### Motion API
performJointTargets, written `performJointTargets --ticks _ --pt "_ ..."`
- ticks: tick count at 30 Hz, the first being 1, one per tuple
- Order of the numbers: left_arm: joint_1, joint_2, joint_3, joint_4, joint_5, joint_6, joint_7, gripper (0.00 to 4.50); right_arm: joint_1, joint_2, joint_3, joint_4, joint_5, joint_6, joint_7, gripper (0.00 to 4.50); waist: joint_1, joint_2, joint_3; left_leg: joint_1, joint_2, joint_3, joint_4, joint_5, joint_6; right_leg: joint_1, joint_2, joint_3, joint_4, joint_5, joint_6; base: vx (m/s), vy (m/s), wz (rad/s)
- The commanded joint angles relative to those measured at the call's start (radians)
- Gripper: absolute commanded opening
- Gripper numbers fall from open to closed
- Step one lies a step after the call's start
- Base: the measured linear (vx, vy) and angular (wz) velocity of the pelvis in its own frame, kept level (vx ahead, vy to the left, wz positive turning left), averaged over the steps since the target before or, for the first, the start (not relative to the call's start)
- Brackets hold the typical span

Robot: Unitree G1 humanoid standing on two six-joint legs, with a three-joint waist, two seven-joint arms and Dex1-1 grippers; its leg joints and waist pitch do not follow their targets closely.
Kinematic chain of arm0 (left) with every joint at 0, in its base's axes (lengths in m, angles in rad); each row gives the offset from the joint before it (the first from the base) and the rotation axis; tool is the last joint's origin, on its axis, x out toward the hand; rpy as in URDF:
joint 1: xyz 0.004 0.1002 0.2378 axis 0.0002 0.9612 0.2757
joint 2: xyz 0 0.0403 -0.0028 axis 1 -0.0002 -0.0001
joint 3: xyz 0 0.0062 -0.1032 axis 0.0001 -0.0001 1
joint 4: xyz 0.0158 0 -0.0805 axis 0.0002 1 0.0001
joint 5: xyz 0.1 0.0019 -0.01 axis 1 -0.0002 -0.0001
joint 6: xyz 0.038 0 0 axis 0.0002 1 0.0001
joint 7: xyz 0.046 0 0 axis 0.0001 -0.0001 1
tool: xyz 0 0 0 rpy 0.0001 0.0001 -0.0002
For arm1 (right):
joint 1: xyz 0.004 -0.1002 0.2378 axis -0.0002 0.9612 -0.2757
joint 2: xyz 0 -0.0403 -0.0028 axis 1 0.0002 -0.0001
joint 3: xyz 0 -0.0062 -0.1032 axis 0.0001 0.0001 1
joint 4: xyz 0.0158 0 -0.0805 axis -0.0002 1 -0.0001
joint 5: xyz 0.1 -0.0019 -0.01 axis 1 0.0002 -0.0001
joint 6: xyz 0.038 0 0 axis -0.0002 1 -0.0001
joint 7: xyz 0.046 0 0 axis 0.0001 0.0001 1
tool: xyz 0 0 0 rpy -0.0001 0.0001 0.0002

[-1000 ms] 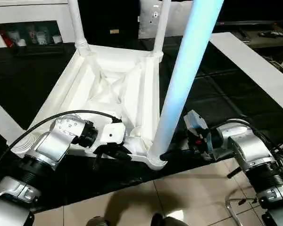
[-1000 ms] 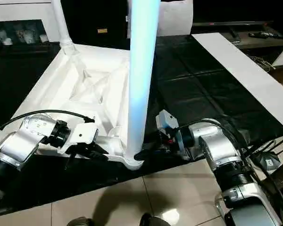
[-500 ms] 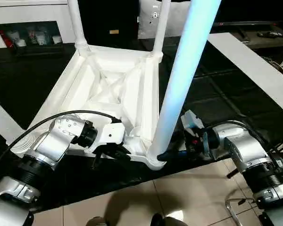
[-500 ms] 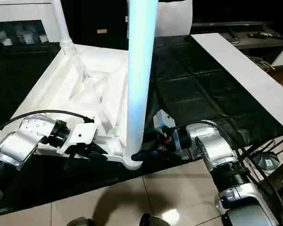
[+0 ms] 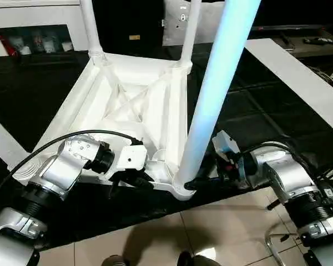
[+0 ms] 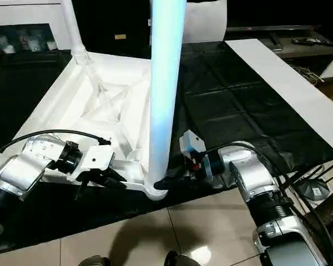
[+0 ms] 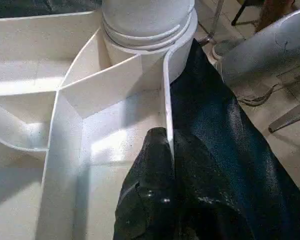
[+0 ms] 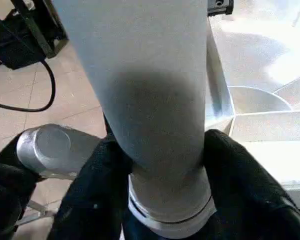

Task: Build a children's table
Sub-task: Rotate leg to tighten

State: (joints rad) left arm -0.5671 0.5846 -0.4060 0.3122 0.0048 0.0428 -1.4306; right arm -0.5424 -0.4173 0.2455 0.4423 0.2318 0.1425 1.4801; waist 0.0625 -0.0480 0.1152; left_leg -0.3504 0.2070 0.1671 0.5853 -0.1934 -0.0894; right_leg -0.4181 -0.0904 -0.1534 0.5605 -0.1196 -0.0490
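- Since a second ago, you see the right gripper edged slightly inward against the near leg; the rest of the scene holds as before.
- You find the children's table upside down on the black sheet, legs pointing up.
- Your right gripper's fingers straddle the near leg just above its corner socket, one on each side.
- Your left gripper stays pinched shut on the table's thin rim wall beside that socket.
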Motion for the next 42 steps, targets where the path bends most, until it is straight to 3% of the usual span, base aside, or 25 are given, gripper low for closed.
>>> performJointTargets --ticks 1,9,14,20,21,23,24,25,26,27,28,29,30,31,32,33,34,35,36,37,38,39,40,41,42 --pt "0.005 -0.007 -0.068 -0.012 0.019 -0.022 -0.063 0.0 0.008 -0.005 0.004 -0.023 0.018 0.006 0.01 2.06 -0.002 0.005 -0.079 0.001 0.035 -0.005 -0.067 -0.154 0.07 0.066 -0.069 0.072 -0.059 -0.423 -0.138 0.0 0.0 0.0" --pt "0.032 -0.025 -0.025 -0.062 -0.005 0.106 0.015 0.0 0.055 0.02 -0.036 -0.083 0.069 0.089 -0.044 1.96 -0.001 0.009 -0.076 0.001 0.036 -0.005 -0.069 -0.156 0.063 0.067 -0.069 0.073 -0.058 -0.416 -0.142 0.0 0.0 0.0" --pt "0.075 -0.071 0.032 -0.148 -0.005 0.274 0.174 0.0 0.122 0.088 -0.064 -0.146 0.07 0.126 -0.201 1.96 -0.01 0.006 -0.062 0.006 0.027 -0.008 -0.069 -0.225 0.043 0.06 -0.071 0.063 -0.087 -0.58 -0.083 0.0 0.0 0.0" --pt "0.113 -0.174 0.076 -0.25 0.008 0.464 0.353 0.0 0.143 0.202 -0.082 -0.132 -0.029 0.116 -0.488 1.96 -0.058 -0.002 -0.053 0.002 0.012 -0.02 -0.06 -0.312 0.023 0.059 -0.068 0.028 -0.127 -0.76 0.038 0.0 0.0 0.0" --pt "0.112 -0.201 0.082 -0.256 0.02 0.498 0.399 0.0 0.136 0.23 -0.091 -0.124 -0.043 0.129 -0.555 1.96 -0.07 0.006 -0.05 0.009 0.01 -0.023 -0.056 -0.327 0.022 0.056 -0.069 0.013 -0.141 -0.775 0.046 0.0 0.0 0.0" --pt "0.104 -0.24 0.087 -0.257 0.039 0.538 0.464 0.0 0.122 0.278 -0.107 -0.116 -0.065 0.149 -0.659 1.95 -0.092 0.016 -0.049 0.003 0.024 -0.038 -0.062 -0.37 0.02 0.072 -0.069 -0.01 -0.146 -0.737 0.044 0.0 0.0 0.0" --pt "0.097 -0.258 0.09 -0.253 0.049 0.551 0.493 0.0 0.113 0.301 -0.116 -0.11 -0.075 0.159 -0.711 1.95 -0.105 0.019 -0.047 -0.013 0.041 -0.054 -0.075 -0.443 0.019 0.094 -0.064 -0.026 -0.141 -0.712 0.068 0.0 0.0 0.0" --pt "0.09 -0.277 0.091 -0.252 0.061 0.567 0.523 0.0 0.102 0.33 -0.125 -0.103 -0.083 0.171 -0.772 1.95 -0.102 0.034 -0.044 -0.006 0.06 -0.063 -0.089 -0.503 0.019 0.099 -0.063 -0.023 -0.127 -0.676 0.059 0.0 0.0 0.0" --pt "0.082 -0.292 0.092 -0.245 0.073 0.575 0.549 0.0 0.091 0.356 -0.135 -0.093 -0.09 0.178 -0.83 1.94 -0.102 0.04 -0.037 -0.022 0.108 -0.084 -0.141 -0.64 0.006 0.122 -0.056 0.014 -0.016 -0.492 0.01 0.0 0.0 0.0" --pt "0.073 -0.307 0.094 -0.237 0.082 0.58 0.577 0.0 0.079 0.383 -0.149 -0.081 -0.094 0.191 -0.888 1.94 -0.091 0.033 -0.027 -0.01 0.124 -0.077 -0.179 -0.747 -0.008 0.099 -0.048 0.062 0.055 -0.324 -0.039 0.0 0.0 0.0" --pt "0.064 -0.32 0.097 -0.23 0.091 0.584 0.602 0.0 0.068 0.407 -0.161 -0.07 -0.098 0.203 -0.942 1.94 -0.095 -0.001 -0.015 0.04 0.043 -0.049 -0.118 -0.724 -0.018 0.038 -0.045 0.055 -0.069 -0.634 0.007 0.0 0.0 0.0" --pt "0.054 -0.333 0.098 -0.224 0.097 0.592 0.623 0.0 0.055 0.429 -0.172 -0.056 -0.095 0.216 -0.975 1.94 -0.091 -0.011 -0.018 0.102 -0.032 -0.018 -0.021 -0.566 -0.014 -0.03 -0.057 0.019 -0.177 -0.91 0.073 -0.015 -0.072 0.16" --pt "0.041 -0.345 0.099 -0.215 0.107 0.595 0.646 0.0 0.04 0.454 -0.183 -0.036 -0.088 0.209 -1.002 1.94 -0.116 -0.027 -0.024 0.113 -0.087 0.01 0.088 -0.317 0.027 -0.043 -0.074 -0.03 -0.24 -1.146 0.167 0.028 -0.062 -0.14" --pt "0.033 -0.352 0.099 -0.208 0.115 0.593 0.658 0.0 0.031 0.469 -0.192 -0.022 -0.081 0.197 -1.015 1.94 -0.124 -0.008 -0.037 0.058 -0.063 -0.001 0.059 -0.291 0.046 0.036 -0.086 -0.058 -0.234 -1.094 0.203 0.028 -0.062 -0.14" --pt "0.029 -0.354 0.099 -0.205 0.118 0.592 0.663 0.0 0.028 0.476 -0.195 -0.017 -0.078 0.191 -1.02 2.49 -0.133 0.03 -0.058 -0.043 0.027 -0.057 -0.008 -0.301 0.055 0.162 -0.094 -0.074 -0.146 -0.765 0.239 0.094 0.043 -0.45" --pt "0.023 -0.359 0.098 -0.2 0.124 0.591 0.674 0.0 0.023 0.488 -0.203 -0.011 -0.079 0.178 -1.035 2.49 -0.087 0.072 -0.062 -0.039 0.1 -0.1 -0.059 -0.381 0.061 0.185 -0.097 -0.004 0.007 -0.486 0.128 0.07 0.068 -0.25" --pt "0.014 -0.365 0.098 -0.194 0.133 0.59 0.691 0.0 0.02 0.499 -0.206 -0.008 -0.097 0.162 -1.063 2.63 -0.103 0.038 -0.024 0.002 0.094 -0.099 -0.13 -0.656 0.037 0.089 -0.062 0.058 0.049 -0.188 -0.031 0.07 0.068 -0.25" --pt "0.011 -0.363 0.096 -0.19 0.136 0.588 0.694 0.0 0.022 0.498 -0.206 -0.009 -0.105 0.153 -1.072 2.7 -0.096 0.016 -0.019 0.019 0.056 -0.081 -0.109 -0.689 0.005 0.074 -0.061 0.051 -0.025 -0.447 -0.003 0.0 0.0 0.0" --pt "0.01 -0.363 0.096 -0.19 0.136 0.588 0.694 0.0 0.023 0.498 -0.207 -0.01 -0.106 0.152 -1.073 2.81 -0.089 -0.013 -0.003 0.167 -0.088 0.0 0.098 -0.417 0.001 -0.097 -0.059 -0.031 -0.251 -1.08 0.147 0.0 0.0 0.0" --pt "0.008 -0.36 0.093 -0.186 0.139 0.585 0.694 0.0 0.026 0.494 -0.208 -0.012 -0.112 0.147 -1.078 2.9 -0.112 -0.025 -0.011 0.142 -0.1 0.007 0.109 -0.349 0.022 -0.073 -0.061 -0.049 -0.243 -1.163 0.18 0.0 0.0 0.0" --pt "0.008 -0.358 0.092 -0.185 0.141 0.584 0.694 0.0 0.028 0.493 -0.208 -0.014 -0.114 0.145 -1.081 2.95 -0.137 -0.001 -0.044 0.013 -0.033 -0.025 0.049 -0.309 0.059 0.098 -0.058 -0.126 -0.235 -0.992 0.295 0.118 0.036 -0.24" --pt "0.01 -0.345 0.086 -0.183 0.144 0.574 0.685 0.0 0.041 0.474 -0.213 -0.027 -0.115 0.129 -1.074 3.03 -0.067 0.078 -0.03 -0.081 0.106 -0.099 -0.089 -0.531 0.053 0.193 -0.069 -0.012 0.121 -0.406 0.096 0.206 0.132 -0.38" --pt "0.013 -0.336 0.085 -0.182 0.143 0.569 0.68 0.0 0.048 0.459 -0.217 -0.032 -0.116 0.118 -1.068 3.13 -0.082 0.084 -0.033 0.03 0.065 -0.079 -0.112 -0.609 0.034 0.06 -0.022 0.02 0.056 -0.135 -0.001 0.206 0.132 -0.38" --pt "0.014 -0.332 0.084 -0.182 0.142 0.567 0.678 0.0 0.051 0.452 -0.22 -0.033 -0.116 0.113 -1.065 3.23 -0.119 0.033 -0.059 0.057 0.031 -0.08 -0.07 -0.534 0.056 0.061 -0.056 0.047 0.016 -0.148 -0.035 0.169 0.074 -0.16" --pt "0.019 -0.314 0.083 -0.178 0.139 0.553 0.661 0.0 0.065 0.424 -0.229 -0.05 -0.104 0.089 -1.027 3.23 -0.063 0.01 -0.028 0.024 -0.023 -0.053 -0.041 -0.408 -0.008 0.057 -0.094 0.051 -0.096 -0.717 0.039 0.064 0.003 0.09"
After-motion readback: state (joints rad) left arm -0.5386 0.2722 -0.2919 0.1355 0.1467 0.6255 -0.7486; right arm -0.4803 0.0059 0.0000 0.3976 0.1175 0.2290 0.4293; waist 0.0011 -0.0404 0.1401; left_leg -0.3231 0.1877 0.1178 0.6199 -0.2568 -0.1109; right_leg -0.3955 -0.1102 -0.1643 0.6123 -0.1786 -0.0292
